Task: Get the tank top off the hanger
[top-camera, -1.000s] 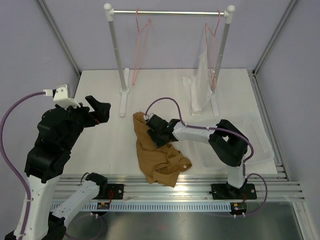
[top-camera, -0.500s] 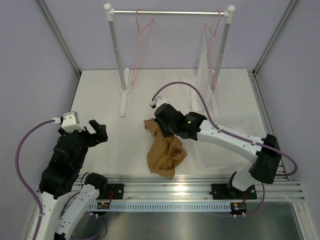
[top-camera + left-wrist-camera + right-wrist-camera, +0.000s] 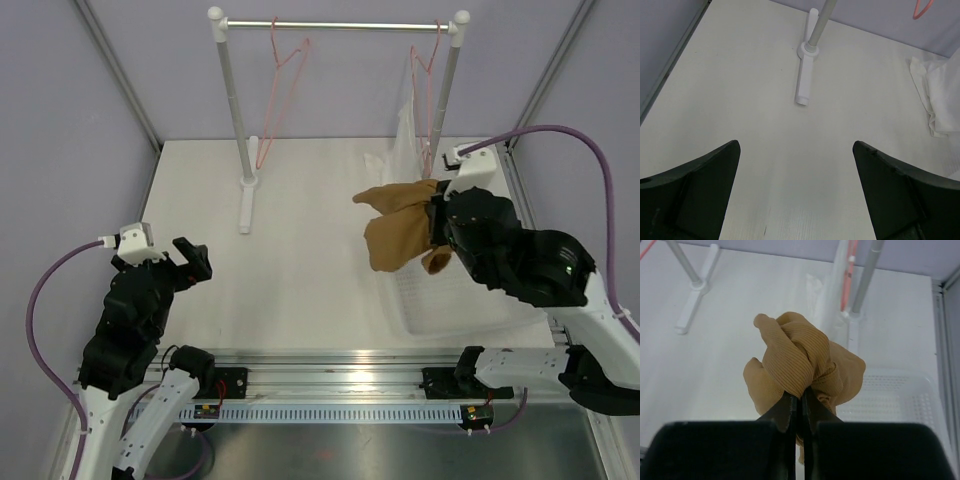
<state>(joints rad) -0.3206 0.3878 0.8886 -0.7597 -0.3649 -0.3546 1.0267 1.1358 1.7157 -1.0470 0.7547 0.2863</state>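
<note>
Right wrist view shows the right pincer (image 3: 799, 396) clamped on the bunched tank top (image 3: 795, 357); the left pincer (image 3: 796, 150) gapes wide.

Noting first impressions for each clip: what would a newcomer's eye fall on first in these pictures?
The tan tank top stands out first: it is bunched up and pinched in the shut right gripper, in the air on the right by the white basket. Next comes the bare pink hanger on the rail at the back left, with a white garment hanging further right. The left gripper is wide open, holding nothing.
</note>
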